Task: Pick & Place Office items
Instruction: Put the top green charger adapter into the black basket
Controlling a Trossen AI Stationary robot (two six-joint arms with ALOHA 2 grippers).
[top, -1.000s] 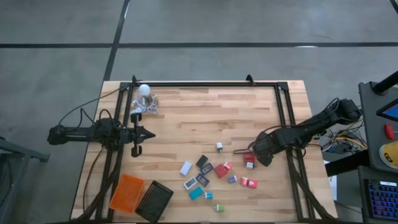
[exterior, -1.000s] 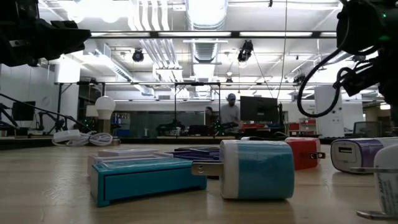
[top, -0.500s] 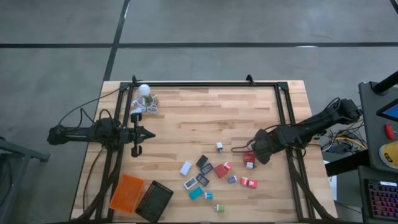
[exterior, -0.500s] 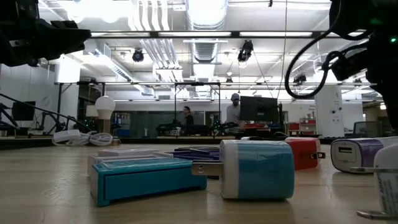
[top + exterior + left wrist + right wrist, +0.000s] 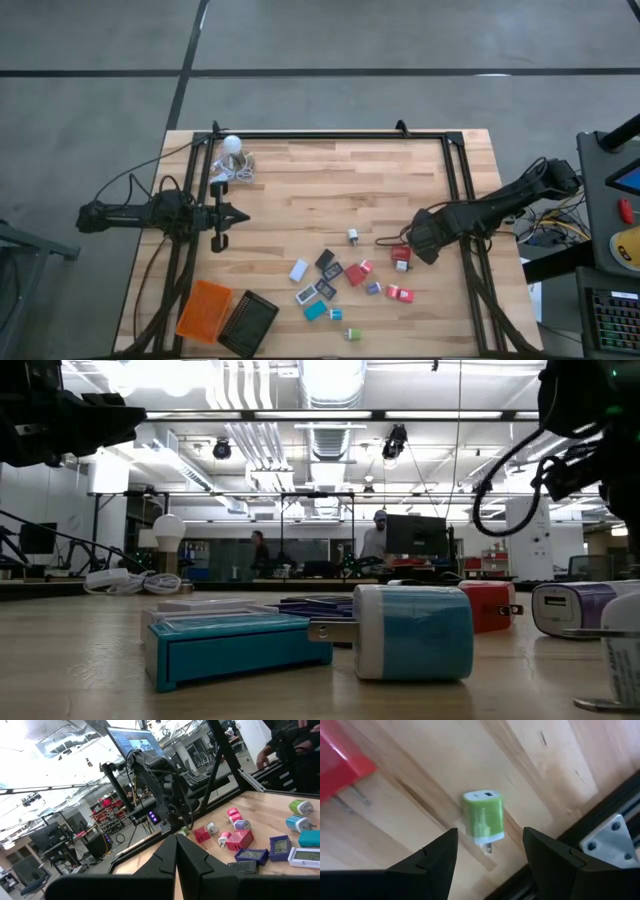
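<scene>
The office items (image 5: 345,285) are small coloured blocks and charger plugs, lying loose on the near middle of the wooden table. My right gripper (image 5: 418,245) hangs open above their right end, beside a red piece (image 5: 400,252), fingers pointing down. In the right wrist view a green charger plug (image 5: 483,817) lies flat on the wood beyond the open fingers (image 5: 490,857), untouched, with the red piece (image 5: 340,765) next to it. My left gripper (image 5: 245,213) waits shut at the table's left side, well above the wood (image 5: 176,855).
An orange tray (image 5: 204,310) and a black tray (image 5: 248,322) sit at the near left corner. A white bulb with a coiled cord (image 5: 232,144) lies at the far left. The black frame rail (image 5: 600,840) runs close to the green plug. Bare wood spans the far half.
</scene>
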